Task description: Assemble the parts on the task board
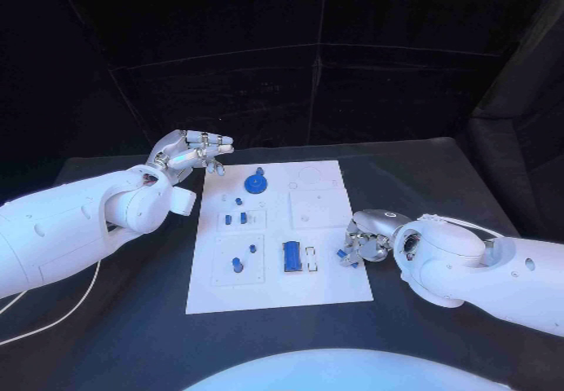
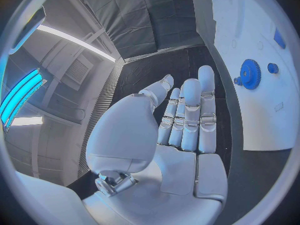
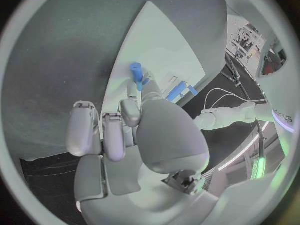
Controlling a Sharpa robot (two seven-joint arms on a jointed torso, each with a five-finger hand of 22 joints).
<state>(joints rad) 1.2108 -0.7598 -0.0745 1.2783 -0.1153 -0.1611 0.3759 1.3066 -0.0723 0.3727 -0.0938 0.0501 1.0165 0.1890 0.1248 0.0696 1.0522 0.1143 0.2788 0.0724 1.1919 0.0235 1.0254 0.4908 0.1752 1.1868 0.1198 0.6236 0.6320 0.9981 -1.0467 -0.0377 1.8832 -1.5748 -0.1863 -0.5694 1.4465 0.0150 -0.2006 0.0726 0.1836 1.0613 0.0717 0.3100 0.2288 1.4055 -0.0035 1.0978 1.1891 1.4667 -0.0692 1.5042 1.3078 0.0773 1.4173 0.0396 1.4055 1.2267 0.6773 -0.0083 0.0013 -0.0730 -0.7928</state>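
The white task board (image 1: pixel 317 285) lies in the middle of the black table. A blue gear (image 1: pixel 257 184) sits near its far edge, a long blue block (image 1: pixel 289 257) near the front, and small blue pieces (image 1: pixel 235 217) stand in the left slots. My right hand (image 1: pixel 367 240) hovers at the board's right edge and is closing thumb and finger around a small blue peg (image 3: pixel 135 71). My left hand (image 1: pixel 194 151) floats beyond the board's far left corner, fingers apart and holding nothing. In the left wrist view the left hand (image 2: pixel 181 120) lies flat, with the gear (image 2: pixel 250 74) off to its side.
Black table (image 1: pixel 447 179) surrounds the board, with bare surface on the right and at the back. A white cable (image 1: pixel 59 314) runs along the table under my left arm. A dark curtain closes off the back.
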